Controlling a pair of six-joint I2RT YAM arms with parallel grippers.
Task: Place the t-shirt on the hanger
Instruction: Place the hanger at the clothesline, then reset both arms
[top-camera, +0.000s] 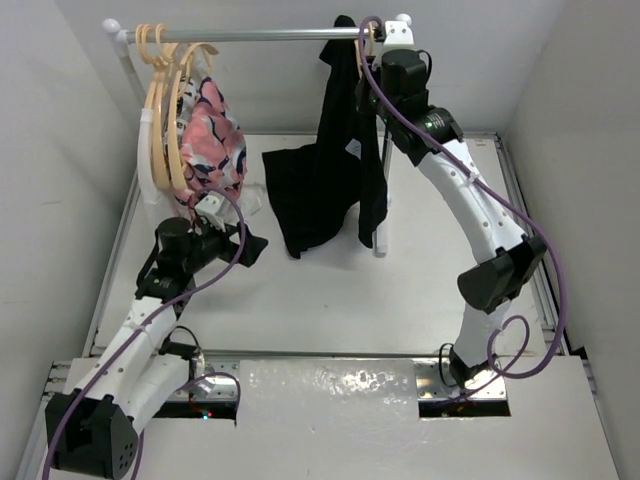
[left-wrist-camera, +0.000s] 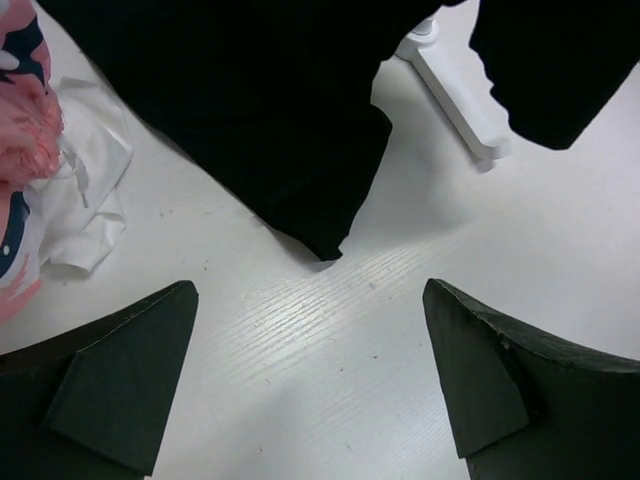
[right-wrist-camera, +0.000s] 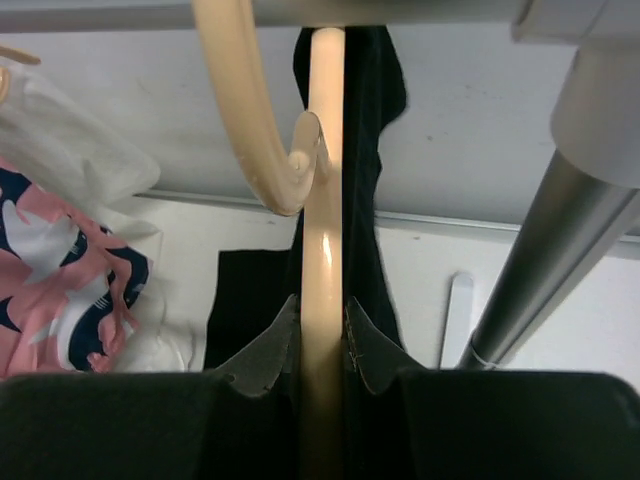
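The left gripper (left-wrist-camera: 308, 290) stands low over the table (top-camera: 330, 300), below the left half of the rail (top-camera: 260, 36) and on the near side of it. Its jaws are spread wide with nothing between them. Just beyond its fingertips is the lower hem of the t-shirt (top-camera: 320, 190). The garment hangs from the right end of the rail down to table level, with one part spread toward the rail's middle. Contact between hem and table cannot be confirmed. The rack's white foot (left-wrist-camera: 460, 100) lies on the table under the right end of the rail, beside the hem. The right gripper (right-wrist-camera: 322, 345) is raised to just below the right end of the rail. Its jaws are drawn narrow and clamp the stem of the hanger (right-wrist-camera: 325, 200). The hanger's hook curves up to the rail, and black fabric hangs directly behind the stem. At the left end of the rail hang a bunch of cream hangers (top-camera: 165, 100) and a patterned garment (top-camera: 210, 135).
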